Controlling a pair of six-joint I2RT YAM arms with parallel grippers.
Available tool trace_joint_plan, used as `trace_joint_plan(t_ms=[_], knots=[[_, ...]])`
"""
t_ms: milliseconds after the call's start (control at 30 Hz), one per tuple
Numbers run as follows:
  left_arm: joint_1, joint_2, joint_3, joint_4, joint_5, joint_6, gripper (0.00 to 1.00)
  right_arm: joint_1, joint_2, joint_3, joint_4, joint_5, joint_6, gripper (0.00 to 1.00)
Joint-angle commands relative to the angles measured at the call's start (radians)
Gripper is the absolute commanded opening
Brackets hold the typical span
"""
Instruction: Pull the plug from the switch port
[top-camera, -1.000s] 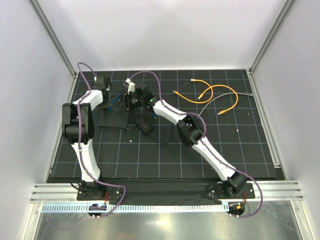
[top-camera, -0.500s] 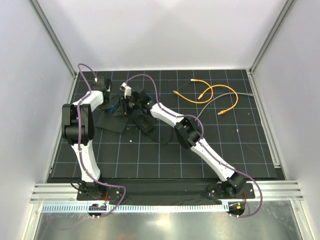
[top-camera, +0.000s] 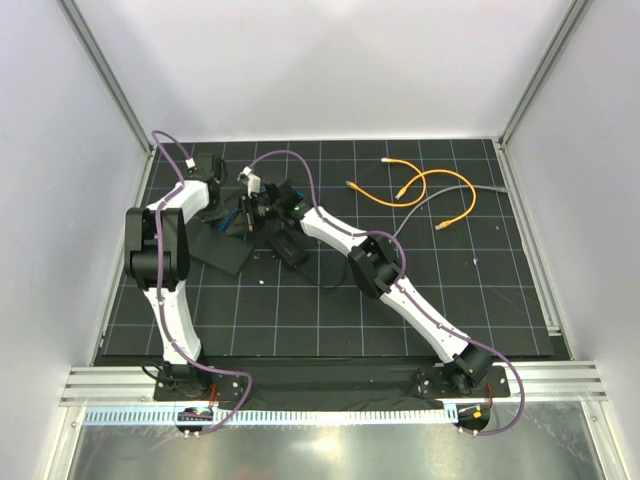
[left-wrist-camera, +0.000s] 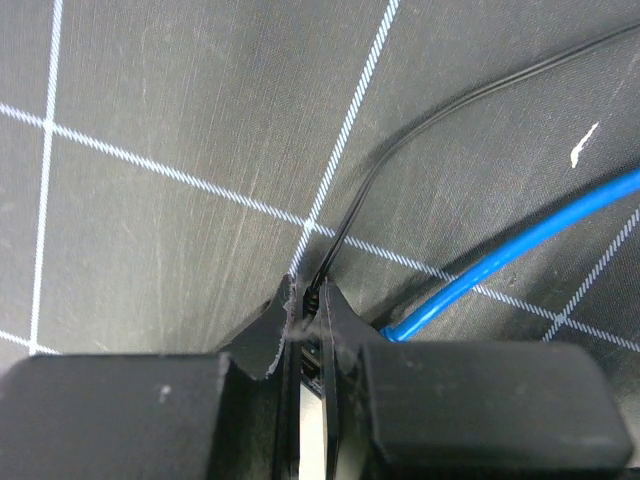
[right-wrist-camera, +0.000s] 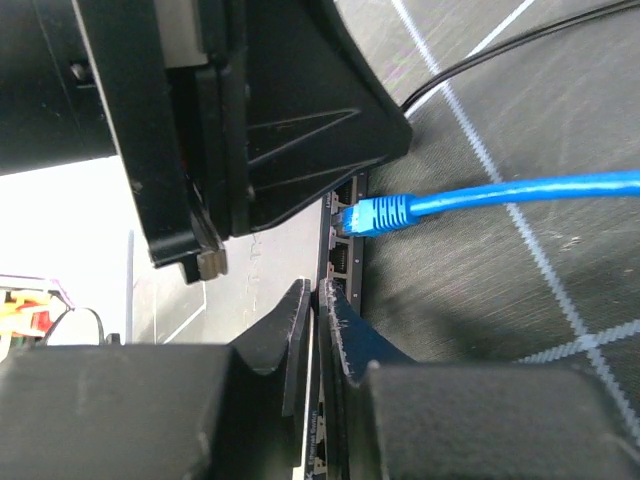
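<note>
Since the earlier top views the right gripper (right-wrist-camera: 315, 305) has been brought leftward, close against the left gripper (left-wrist-camera: 308, 305). The switch (top-camera: 225, 250) has been swung out of line with the grid of the mat (top-camera: 330, 310).

Taken from the left, the left gripper's jaws are seen drawn almost together. A thin black cord (left-wrist-camera: 400, 140) runs into the slit, though whether it is pinched cannot be told. The blue cable (left-wrist-camera: 500, 262) is met just beside the finger on the right of that view. The plug is therefore judged to lie immediately to that side of the jaws, hidden there.

In the right wrist view the plug (right-wrist-camera: 375, 213) is shown seated in a socket on the switch's front edge. Its long axis lies square to that edge and points away over the mat. The right gripper's jaws are narrow, and the socketed edge is seen passing between them. The switch is thus judged to be clamped there, near the plug along the row of sockets.

The left gripper is judged the nearer to the plug. The pull is best made along the plug's axis, straight away from the socket face.
</note>
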Motion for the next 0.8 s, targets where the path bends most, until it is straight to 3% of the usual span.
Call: trace_joint_plan(t_ms=[0,233,500,567,767], knots=[[-0.035,-0.005,-0.035,-0.003,0.032,-0.131,0.00,0.071,-0.039,0.013,-0.069,-0.093,-0.046,0.13],[-0.037,0.040,0.043,-0.031,0.009,-0.208,0.00,0.071,0.001,0.030,-0.033,-0.120,0.052,0.13],[-0.048,0.062,0.152,-0.039,-0.031,-0.108,0.00,0.056,-0.026,-0.034,0.039,-0.117,0.098,0.14],[-0.046,0.064,0.155,-0.035,-0.028,-0.084,0.00,0.039,-0.022,-0.041,0.112,-0.122,0.177,0.14],[-0.032,0.065,0.181,-0.099,-0.026,-0.070,0.02,-0.022,-0.054,-0.131,0.268,-0.091,0.356,0.25]])
